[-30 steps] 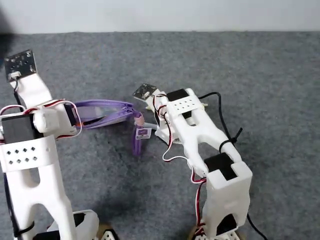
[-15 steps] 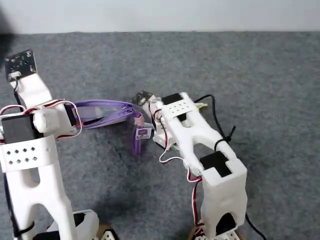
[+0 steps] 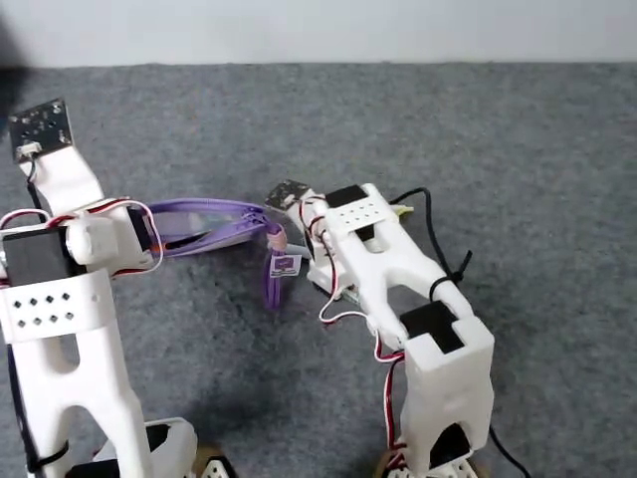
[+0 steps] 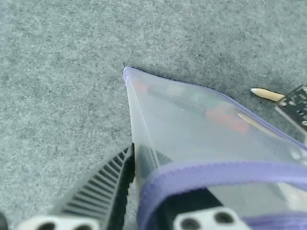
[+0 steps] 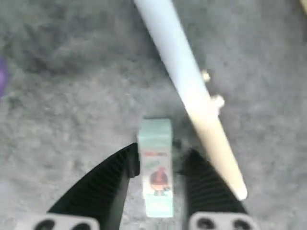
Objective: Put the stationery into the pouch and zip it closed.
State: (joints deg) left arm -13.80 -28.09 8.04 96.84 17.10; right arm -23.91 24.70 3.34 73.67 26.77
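Translucent purple-edged pouch [image 4: 201,129]: blurred red and green contents [image 4: 221,116].
Left gripper [image 4: 136,160]: clamps pouch edge.
Right gripper [image 5: 159,160]: parted around pale-green eraser [image 5: 155,143].

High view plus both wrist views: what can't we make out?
Right gripper: high view, hidden under its own arm.
Pouch contents: left wrist view, blurred colours behind translucent wall.
Pencil: right wrist view, far end cut off by frame edge.
Eraser print: right wrist view, blurred.

There is one clear, purple-edged pouch [image 3: 204,221]. Loose on the grey worktop [image 3: 518,149] are one small pale-green eraser [image 5: 156,165] and two long pale sticks [image 5: 192,91], pencils or pens. The coloured items [image 4: 225,117] inside the pouch cannot be counted. Two white arms [image 3: 60,299] [image 3: 398,269] stand here.
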